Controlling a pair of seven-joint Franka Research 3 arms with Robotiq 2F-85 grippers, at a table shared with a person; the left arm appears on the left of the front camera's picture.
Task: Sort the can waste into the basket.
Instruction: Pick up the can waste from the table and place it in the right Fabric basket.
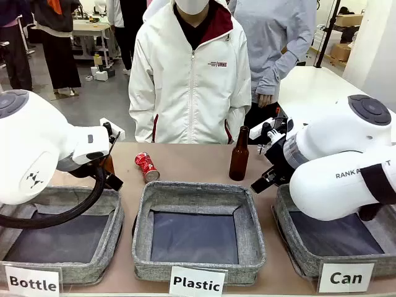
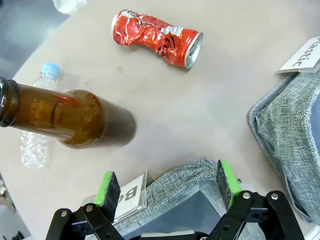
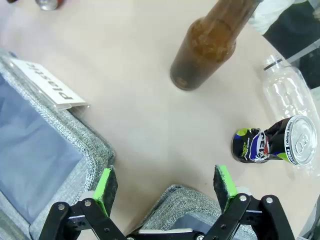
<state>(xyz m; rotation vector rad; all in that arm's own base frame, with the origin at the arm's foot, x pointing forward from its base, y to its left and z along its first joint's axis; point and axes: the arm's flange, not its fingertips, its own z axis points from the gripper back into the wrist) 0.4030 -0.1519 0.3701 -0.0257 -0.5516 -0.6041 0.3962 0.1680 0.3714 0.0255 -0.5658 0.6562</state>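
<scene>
Right wrist view: right claw (image 3: 164, 175) spread over basket (image 3: 172, 197) rim, bottles and a can on tabletop (image 3: 150, 125) beyond

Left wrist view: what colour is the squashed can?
The can is red with white markings; left wrist view shows it best.

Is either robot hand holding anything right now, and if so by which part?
Nothing is held. The left hand and right hand are both open and empty; the red can and blue can are untouched.

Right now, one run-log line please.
left end effector: open, empty | right end effector: open, empty | red can, blue can: on table, outside basket
</scene>
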